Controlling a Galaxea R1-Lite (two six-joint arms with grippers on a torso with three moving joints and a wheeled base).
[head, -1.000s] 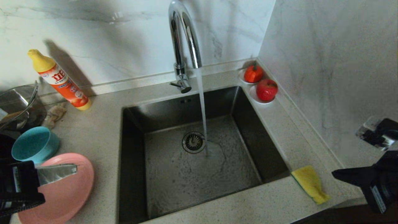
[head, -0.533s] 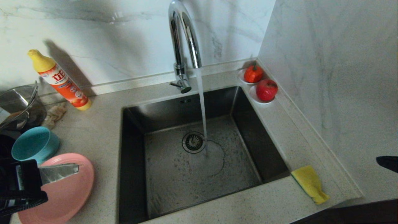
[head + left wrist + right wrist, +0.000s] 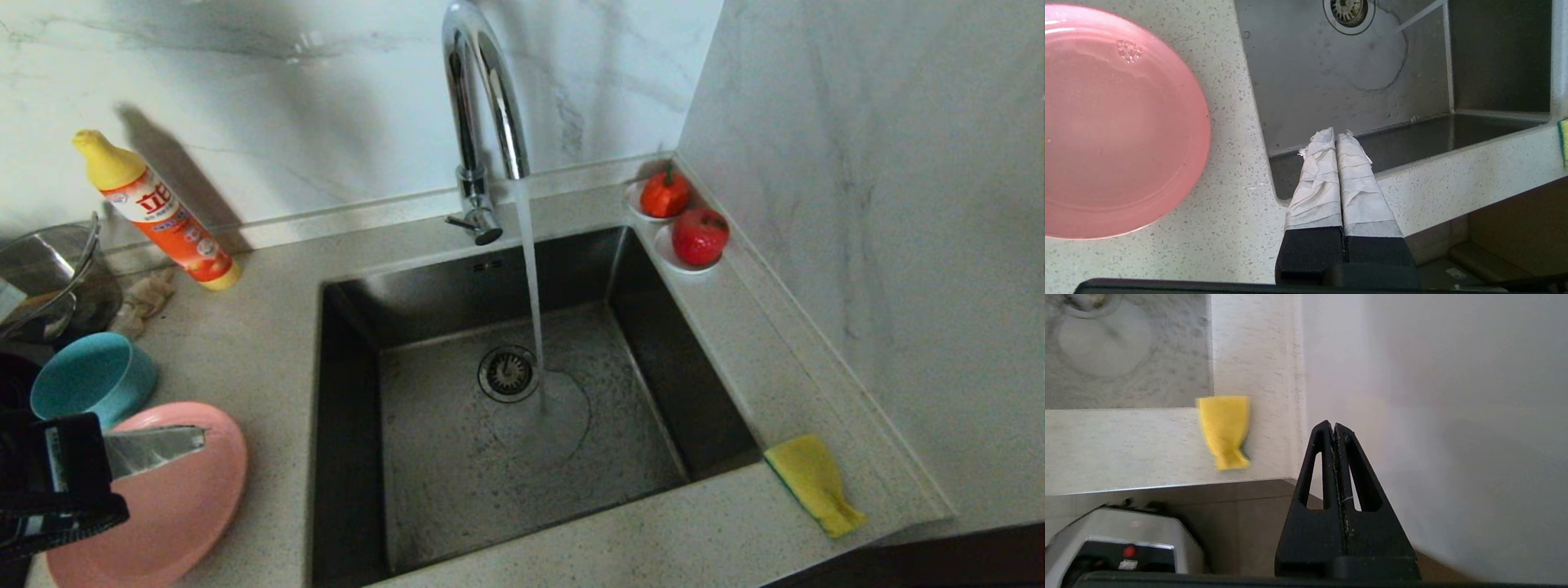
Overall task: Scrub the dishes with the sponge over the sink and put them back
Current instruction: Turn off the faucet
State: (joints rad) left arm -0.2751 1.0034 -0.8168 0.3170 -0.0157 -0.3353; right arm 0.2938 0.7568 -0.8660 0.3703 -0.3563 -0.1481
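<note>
White-taped fingers (image 3: 1337, 163) of the left hand (image 3: 192, 445) are pressing together on nothing, hovering over the near rim of the pink plate (image 3: 175, 510) at the left of the table (image 3: 261, 351), with the sink's front corner just ahead of them. Beside the plate, the teal bowl (image 3: 90, 380) is sitting by a glass pot (image 3: 45, 282), a beige rag (image 3: 145, 298) and an orange detergent bottle (image 3: 159, 211); no spoon is showing anywhere. Water is running from the chrome tap (image 3: 482, 98) into the sink (image 3: 522, 441), which is holding no dish. On the table's right front corner the sponge (image 3: 812, 482) is lying untouched. Two red fruits on saucers (image 3: 686, 224) are sitting at the far right corner. Judging by this, either all the scrubbing is remaining to be done, or the dishes are already back. Only the right wrist view is showing the right hand (image 3: 1334, 426), pressed together and empty, out beyond the table's edge near the wall; the head view is missing it entirely. Only the left wrist view is revealing droplets on the plate.
</note>
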